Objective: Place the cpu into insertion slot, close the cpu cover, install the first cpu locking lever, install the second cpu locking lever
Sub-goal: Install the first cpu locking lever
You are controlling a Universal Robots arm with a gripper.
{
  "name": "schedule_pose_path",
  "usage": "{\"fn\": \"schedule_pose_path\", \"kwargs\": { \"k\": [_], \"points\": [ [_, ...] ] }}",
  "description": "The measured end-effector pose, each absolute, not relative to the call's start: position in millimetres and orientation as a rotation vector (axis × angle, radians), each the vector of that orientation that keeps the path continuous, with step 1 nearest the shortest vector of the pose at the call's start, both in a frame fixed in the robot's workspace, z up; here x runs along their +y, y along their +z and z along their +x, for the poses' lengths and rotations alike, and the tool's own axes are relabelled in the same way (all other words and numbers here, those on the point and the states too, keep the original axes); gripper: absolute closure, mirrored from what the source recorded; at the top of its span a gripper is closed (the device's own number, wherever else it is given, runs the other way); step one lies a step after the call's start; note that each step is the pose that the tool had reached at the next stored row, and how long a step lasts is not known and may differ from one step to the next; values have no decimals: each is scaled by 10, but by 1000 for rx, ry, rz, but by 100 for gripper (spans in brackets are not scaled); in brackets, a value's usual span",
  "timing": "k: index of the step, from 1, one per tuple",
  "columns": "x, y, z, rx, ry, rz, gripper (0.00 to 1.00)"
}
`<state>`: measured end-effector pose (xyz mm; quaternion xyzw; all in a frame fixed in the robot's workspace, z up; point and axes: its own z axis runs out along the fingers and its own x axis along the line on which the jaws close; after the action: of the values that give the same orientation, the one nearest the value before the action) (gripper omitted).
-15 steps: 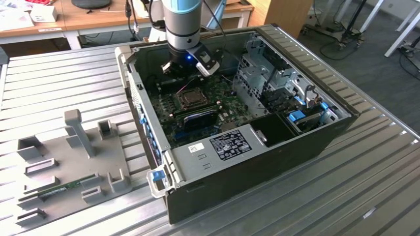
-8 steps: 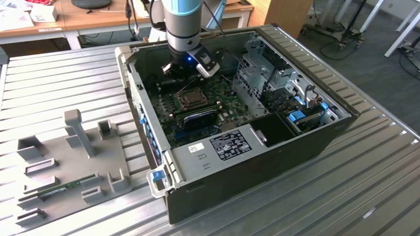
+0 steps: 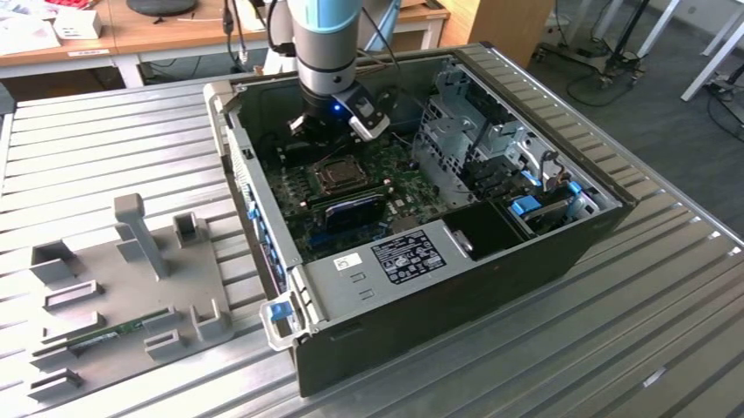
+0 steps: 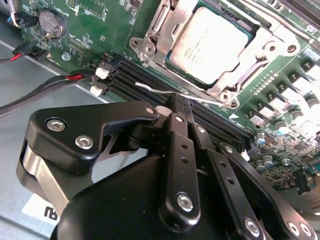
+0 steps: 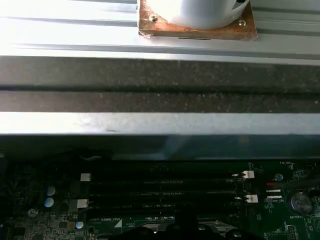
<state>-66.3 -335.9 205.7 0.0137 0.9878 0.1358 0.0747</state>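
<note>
- cpu [image 4: 212, 45] sits flat in the insertion slot [image 3: 316, 177], silver-grey top facing up. It's square, so no real long axis. Its edges line up with the socket's.
- cpu cover [image 4: 270, 50] lies down over it. The chip shows through the window, with the silver frame flat around the chip's edge.
- Thin wire locking lever [image 4: 150, 89] lies beside the socket, with its long axis parallel to the black memory slots [image 4: 145, 75].
- gripper [image 4: 175, 106]: black fingers pressed together, tips right at the lever wire. Can't tell whether the wire is between them or just touched.
- In the exterior view the arm [image 3: 323, 35] comes down from 12 o'clock into the open computer case [image 3: 465, 296], and the socket is just at 6 o'clock of the wrist.
- Green motherboard [image 4: 95, 40] carries a coin battery [image 4: 50, 22], with red and black wires [image 4: 65, 80] near the memory slots.
- The case lies on its side on a slatted metal table [image 3: 104, 131].
- A grey fixture tray [image 3: 117, 287] is at 8 o'clock of the case, with a memory stick [image 3: 111, 335] on it, well apart from the gripper.
- A wooden desk [image 3: 174, 30] stands at 11 o'clock and grey floor [image 3: 651, 87] shows at 2 o'clock.
- The first wrist view shows table slats and a white cylinder on a brown plate [image 5: 197, 30].
</note>
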Motion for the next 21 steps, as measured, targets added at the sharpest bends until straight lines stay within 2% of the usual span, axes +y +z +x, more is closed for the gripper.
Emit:
{"fn": "schedule_pose_path", "kwargs": {
  "k": [14,21],
  "points": [
    [-3359,2006,-594,2971,401,42,90],
    [-3359,1969,-594,2976,372,40,90]
  ]
}}
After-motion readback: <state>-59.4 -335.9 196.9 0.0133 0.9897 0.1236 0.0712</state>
